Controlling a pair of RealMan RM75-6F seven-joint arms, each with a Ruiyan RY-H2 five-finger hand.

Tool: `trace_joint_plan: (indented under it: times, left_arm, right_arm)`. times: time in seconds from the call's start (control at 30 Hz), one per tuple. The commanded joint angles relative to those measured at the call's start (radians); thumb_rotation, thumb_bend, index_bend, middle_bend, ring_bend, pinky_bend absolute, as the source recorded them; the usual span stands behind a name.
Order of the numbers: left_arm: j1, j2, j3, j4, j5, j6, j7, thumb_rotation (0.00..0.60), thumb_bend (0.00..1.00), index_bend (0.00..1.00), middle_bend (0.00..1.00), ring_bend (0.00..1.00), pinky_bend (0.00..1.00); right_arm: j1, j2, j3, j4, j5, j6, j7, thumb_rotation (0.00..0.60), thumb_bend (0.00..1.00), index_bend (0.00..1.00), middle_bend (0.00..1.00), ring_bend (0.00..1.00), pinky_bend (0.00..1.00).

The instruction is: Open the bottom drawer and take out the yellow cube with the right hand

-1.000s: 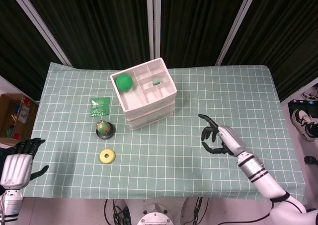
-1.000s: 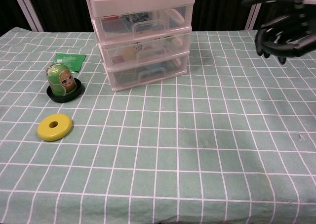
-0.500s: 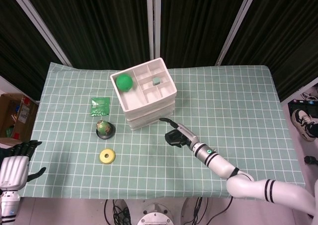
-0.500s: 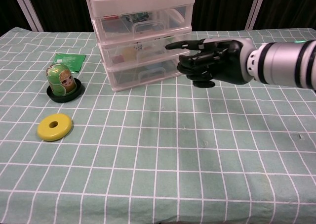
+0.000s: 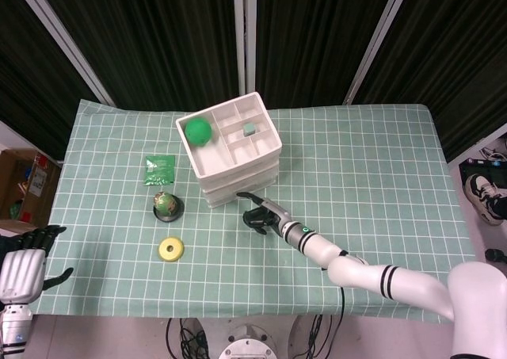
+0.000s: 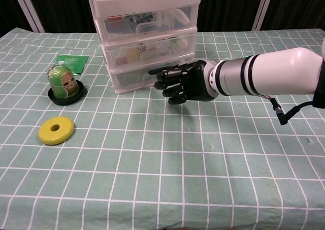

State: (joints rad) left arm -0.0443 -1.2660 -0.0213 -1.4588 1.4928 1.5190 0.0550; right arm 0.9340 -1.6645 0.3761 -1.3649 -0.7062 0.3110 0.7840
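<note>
Reaching across the checked cloth, my right hand (image 5: 257, 215) has closed from the table's right side to the foot of the drawer unit (image 5: 230, 147) within a second. Head view: it sits at frame centre, just below the white unit; its dark fingers look curled inward, holding nothing I can see. My left hand (image 5: 28, 254) hangs at the lower left edge, off the table (image 5: 380, 161), fingers apart and empty.

Chest view: the right hand (image 6: 182, 81) sits at centre frame, fingers (image 6: 163, 75) partly bent and pointing left at the bottom drawer (image 6: 150, 73), which is closed. Whether the fingertips touch its front, I cannot tell. A pale yellow shape shows behind the middle drawer's clear front; I cannot make out the yellow cube in the bottom one.
</note>
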Motion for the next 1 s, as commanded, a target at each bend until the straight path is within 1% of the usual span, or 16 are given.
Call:
trace_joint_plan:
  times: [0.03,0.2,0.4,0.83,0.93,1.0]
  left_arm:
    - [-0.001,-0.001,-0.001,0.001,0.000,0.000,-0.001,0.600,0.12,0.22,0.20,0.18,0.21]
    - [-0.003,-0.002,-0.002,0.003,0.000,-0.006,-0.003,0.600,0.12,0.22,0.20,0.18,0.21]
    - [-0.003,-0.001,-0.003,0.003,-0.003,-0.008,-0.009,0.600,0.12,0.22,0.20,0.18,0.21]
    - [0.003,0.007,-0.004,-0.004,-0.010,-0.008,-0.013,0.600,0.12,0.22,0.20,0.18,0.21]
    - [0.004,0.009,-0.003,-0.007,-0.009,-0.007,-0.014,0.600,0.12,0.22,0.20,0.18,0.21]
    - [0.005,0.010,-0.003,-0.008,-0.009,-0.007,-0.016,0.600,0.12,0.22,0.20,0.18,0.21]
  right_arm:
    - [0.007,-0.017,0.002,0.020,0.010,-0.016,-0.010,0.600,0.63,0.10,0.75,0.84,0.90]
    - [0.019,-0.047,0.003,0.064,0.032,-0.022,-0.029,0.600,0.63,0.10,0.75,0.84,0.90]
    - [0.026,-0.070,0.012,0.093,0.055,-0.023,-0.044,0.600,0.64,0.10,0.75,0.84,0.90]
    - [0.064,-0.146,0.059,0.192,0.070,-0.055,-0.072,0.600,0.66,0.10,0.75,0.84,0.90]
    - [0.070,-0.155,0.062,0.203,0.080,-0.052,-0.079,0.600,0.67,0.12,0.75,0.84,0.90]
    - [0.072,-0.158,0.061,0.208,0.086,-0.052,-0.082,0.600,0.68,0.16,0.75,0.84,0.90]
